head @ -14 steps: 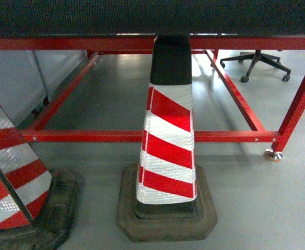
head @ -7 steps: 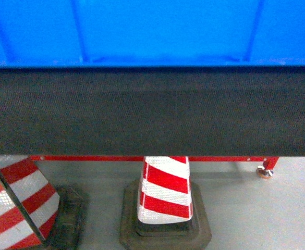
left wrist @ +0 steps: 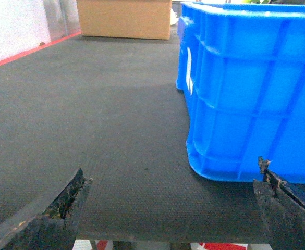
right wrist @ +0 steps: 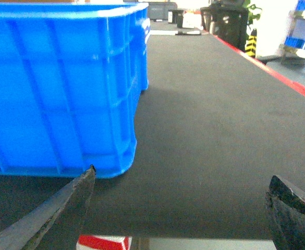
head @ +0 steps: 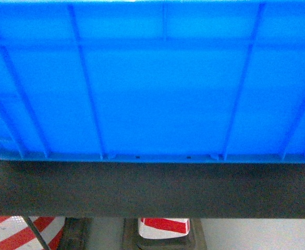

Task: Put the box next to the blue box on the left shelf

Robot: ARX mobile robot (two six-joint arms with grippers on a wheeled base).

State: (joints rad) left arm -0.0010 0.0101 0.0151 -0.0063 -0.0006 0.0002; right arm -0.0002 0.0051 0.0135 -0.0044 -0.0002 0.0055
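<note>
The box (head: 157, 78), a large bright blue ribbed crate, stands on a dark matted table (head: 152, 187) and fills most of the head view. In the left wrist view the box (left wrist: 251, 94) sits to the right, and my left gripper (left wrist: 171, 169) is open at the table's near edge, its right finger close to the box's corner. From the right wrist camera the box (right wrist: 58, 88) is on the left, and my right gripper (right wrist: 183, 174) is open beside its corner, holding nothing. The left shelf and the other blue box are out of view. Neither gripper shows in the head view.
A red-and-white striped cone (head: 162, 226) stands on the floor below the table edge, with another (head: 22, 234) to the left. A cardboard box (left wrist: 123, 18) sits at the table's far end. Red edging (right wrist: 282, 78) runs along the table's right side.
The head view has risen from under the red-framed table to the table top. The blue box now fills it and the cones have sunk to the bottom edge.
</note>
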